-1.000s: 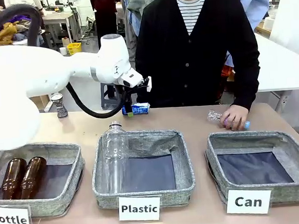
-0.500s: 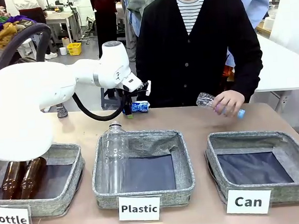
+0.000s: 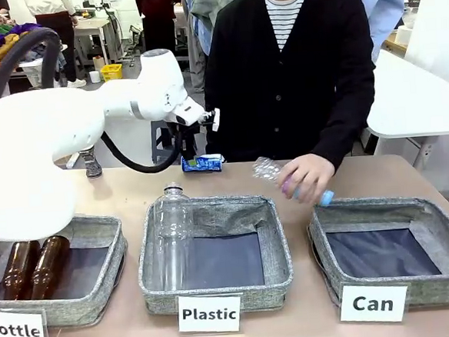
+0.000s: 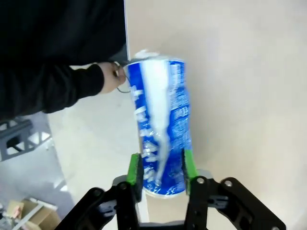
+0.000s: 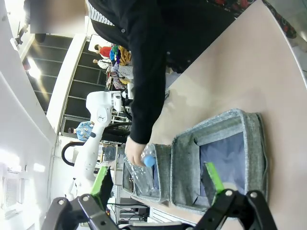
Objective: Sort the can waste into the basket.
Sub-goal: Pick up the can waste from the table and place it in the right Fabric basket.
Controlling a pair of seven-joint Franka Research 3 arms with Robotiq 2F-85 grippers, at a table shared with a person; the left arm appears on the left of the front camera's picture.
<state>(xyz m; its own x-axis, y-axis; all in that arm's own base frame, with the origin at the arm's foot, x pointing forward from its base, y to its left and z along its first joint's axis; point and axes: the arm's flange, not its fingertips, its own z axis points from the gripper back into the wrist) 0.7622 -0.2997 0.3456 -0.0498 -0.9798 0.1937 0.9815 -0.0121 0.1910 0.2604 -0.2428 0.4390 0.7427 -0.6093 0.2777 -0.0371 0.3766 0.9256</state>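
A dented blue can [image 3: 205, 164] with white lettering lies at the table's far edge. My left gripper [image 3: 189, 157] is shut on its end, and the green pads press both sides of the can [image 4: 160, 120] in the left wrist view [image 4: 160, 170]. A small dark silvery can [image 3: 92, 164] stands at the far left, partly behind my left arm. The grey basket labelled "Can" [image 3: 366, 205] sits at front right with nothing in it. My right gripper [image 5: 158, 178] is held open off to the right of the basket [image 5: 192, 158], nothing between its fingers.
The person's hand [image 3: 306, 177] holds a crushed clear plastic bottle [image 3: 267, 169] above the gap between the "Plastic" bin [image 3: 212, 208] and the basket. A clear bottle [image 3: 170, 234] leans in the "Plastic" bin. Two brown bottles [image 3: 32, 265] lie in the "Bottle" bin.
My left gripper's fingers have come together on the blue can. The person's hand lifted the plastic bottle off the table and carried it left toward the "Plastic" bin.
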